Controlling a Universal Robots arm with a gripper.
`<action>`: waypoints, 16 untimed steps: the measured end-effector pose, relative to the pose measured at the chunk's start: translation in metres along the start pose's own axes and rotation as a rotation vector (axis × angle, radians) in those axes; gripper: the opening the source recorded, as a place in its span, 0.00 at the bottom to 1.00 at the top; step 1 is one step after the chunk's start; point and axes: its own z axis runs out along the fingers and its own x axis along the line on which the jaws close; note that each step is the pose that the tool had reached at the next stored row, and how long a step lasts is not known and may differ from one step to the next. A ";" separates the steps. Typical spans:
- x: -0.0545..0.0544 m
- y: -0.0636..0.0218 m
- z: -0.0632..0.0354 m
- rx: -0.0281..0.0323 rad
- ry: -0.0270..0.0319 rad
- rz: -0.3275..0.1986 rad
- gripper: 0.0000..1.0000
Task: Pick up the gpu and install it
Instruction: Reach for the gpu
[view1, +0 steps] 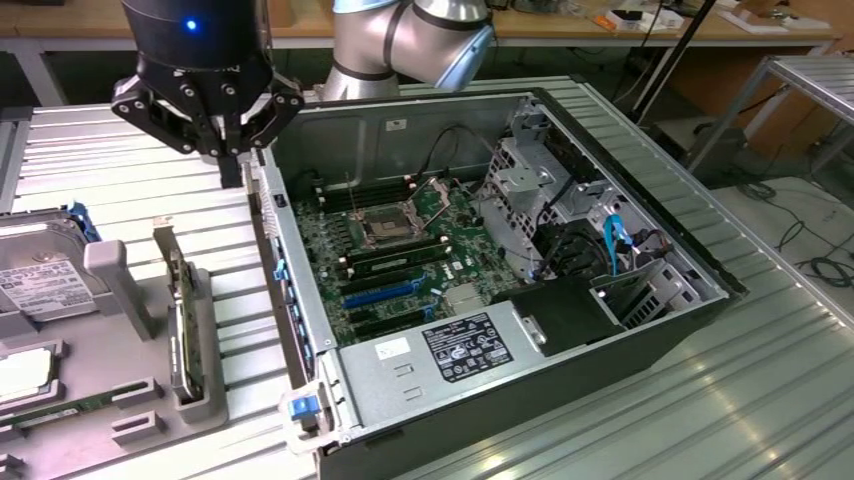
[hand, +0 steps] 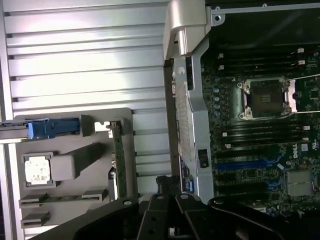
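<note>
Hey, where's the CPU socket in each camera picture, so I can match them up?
Exterior view: the CPU socket sits near the picture's middle, on the motherboard between two banks of memory slots.
Wrist view: the CPU socket lies between the same two banks.
Shared landmark: the blue expansion slots past one memory bank.

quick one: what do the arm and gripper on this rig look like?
The arm has silver-grey, rounded metal joint housings with a smooth finish. The gripper has a glossy black cylindrical body with a small lit blue indicator light, and black bar-linkage fingers with round pivot pins, narrowing to slim dark tips. No fully readable markings on either.
</note>
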 end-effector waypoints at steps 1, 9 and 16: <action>0.001 -0.0001 0.0000 -0.0001 0.0000 0.000 0.11; 0.014 -0.0020 -0.0004 0.0000 0.0000 0.000 0.11; 0.029 -0.0041 -0.0009 0.0000 -0.0001 0.000 0.11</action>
